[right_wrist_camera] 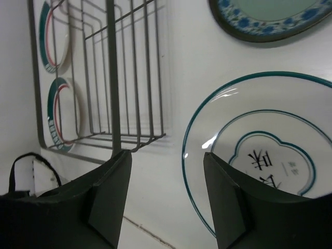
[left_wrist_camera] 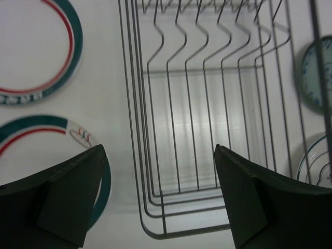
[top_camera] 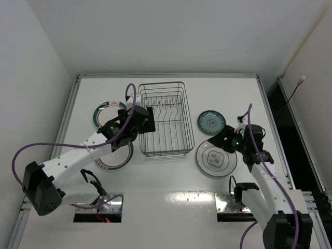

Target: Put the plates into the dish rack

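The dark wire dish rack [top_camera: 163,119] stands empty mid-table. Two green-banded plates lie flat to its left, one farther [top_camera: 105,113] and one nearer [top_camera: 115,158]. The small teal plate [top_camera: 211,122] and the white plate with a centre motif [top_camera: 216,158] lie flat to its right. My left gripper [top_camera: 146,124] hovers open and empty over the middle of the rack's left side. My right gripper [top_camera: 224,139] is open and empty above the white plate's far rim, between it and the teal plate.
White walls enclose the table on the left, back and right. Purple cables loop off both arms. The teal plate [right_wrist_camera: 270,18] lies just beyond the white one. Bare table [top_camera: 171,176] lies between the rack and the arm bases.
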Motion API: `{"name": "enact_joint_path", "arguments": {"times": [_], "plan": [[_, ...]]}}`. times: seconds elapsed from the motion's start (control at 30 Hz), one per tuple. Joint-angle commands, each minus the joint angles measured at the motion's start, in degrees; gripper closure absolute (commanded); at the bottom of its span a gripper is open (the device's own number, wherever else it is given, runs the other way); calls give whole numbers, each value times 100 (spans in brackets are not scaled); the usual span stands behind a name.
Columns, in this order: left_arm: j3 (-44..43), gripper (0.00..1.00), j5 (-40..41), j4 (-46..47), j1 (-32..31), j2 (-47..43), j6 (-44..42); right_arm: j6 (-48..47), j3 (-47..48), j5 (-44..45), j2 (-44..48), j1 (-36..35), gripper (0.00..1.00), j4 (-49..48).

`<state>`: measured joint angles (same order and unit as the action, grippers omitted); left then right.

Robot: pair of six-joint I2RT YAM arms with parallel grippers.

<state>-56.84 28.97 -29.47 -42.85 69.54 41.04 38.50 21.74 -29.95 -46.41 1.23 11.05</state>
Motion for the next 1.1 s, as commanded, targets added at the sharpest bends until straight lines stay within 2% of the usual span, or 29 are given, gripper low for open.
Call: {"name": "enact_joint_path", "arguments": {"times": [0.0, 0.07, 0.1, 0.17, 0.27, 0.33, 0.43, 0.63, 0.97, 1.07], "plan": [[-556, 16, 810, 222, -48, -213, -867, -71, 715, 805, -130, 113, 45, 441], [-609, 16, 1223, 616, 4, -152, -1404, -71, 1242, 1586, -506, 376, 45, 792], [-609, 16, 1382, 618, 5, -151, -1571, -71, 1437, 1589, -509, 491, 45, 889], [-331, 16, 1619, 1099, 5, -90, -2052, -132, 1815, 1677, -1166, 728, 46, 978], [477, 16, 1831, 2110, 5, -273, -2607, -133, 2229, 993, -2098, 1229, 49, 777], [700, 14, 1770, 2314, 5, -423, -2496, -80, 2282, 562, -2528, 1502, 51, 399], [1130, 14, 1585, 2700, 5, -670, -2574, -220, 2449, 420, -3346, 1616, 53, 205], [903, 14, 1919, 2860, 58, -538, -2697, -352, 2739, 490, -4558, 1424, 59, 73], [788, 14, 1919, 2807, 58, -591, -2697, -457, 3442, 956, -5553, 1054, 60, 292], [788, 14, 1919, 2745, 58, -591, -2697, -510, 3810, 956, -6010, 905, 68, 433]]}}
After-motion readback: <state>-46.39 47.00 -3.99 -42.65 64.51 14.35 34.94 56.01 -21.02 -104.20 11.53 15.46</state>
